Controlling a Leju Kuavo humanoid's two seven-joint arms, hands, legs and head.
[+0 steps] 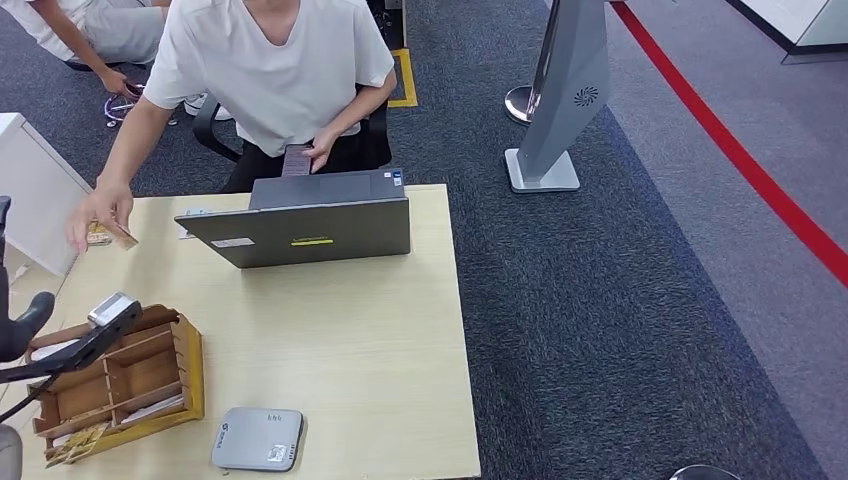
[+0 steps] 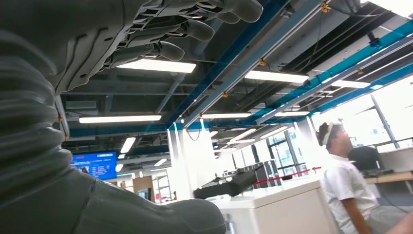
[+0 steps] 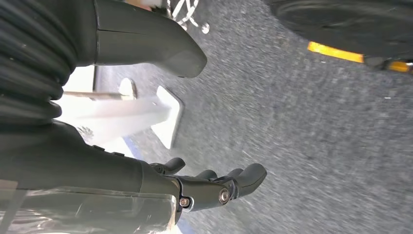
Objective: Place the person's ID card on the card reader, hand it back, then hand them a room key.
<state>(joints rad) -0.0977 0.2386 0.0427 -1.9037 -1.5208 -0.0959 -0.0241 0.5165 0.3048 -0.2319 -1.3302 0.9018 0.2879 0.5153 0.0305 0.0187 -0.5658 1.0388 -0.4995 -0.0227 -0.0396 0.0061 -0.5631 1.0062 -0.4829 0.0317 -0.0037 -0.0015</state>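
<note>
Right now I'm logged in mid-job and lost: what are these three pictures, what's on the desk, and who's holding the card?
The wide picture looks down from the robot's head. The other two come from cameras at its wrists. The left hand, raised at the desk's left edge, holds nothing; its wrist camera faces the ceiling. The right hand hangs over carpet, also holding nothing. On the wooden table lie a laptop, a wooden organizer tray and a grey card reader. The person's hand holds out the card.

Bare tabletop [image 1: 370, 350] between laptop [image 1: 310, 228], wooden organizer [image 1: 130, 380] and grey card reader [image 1: 257, 439].
</note>
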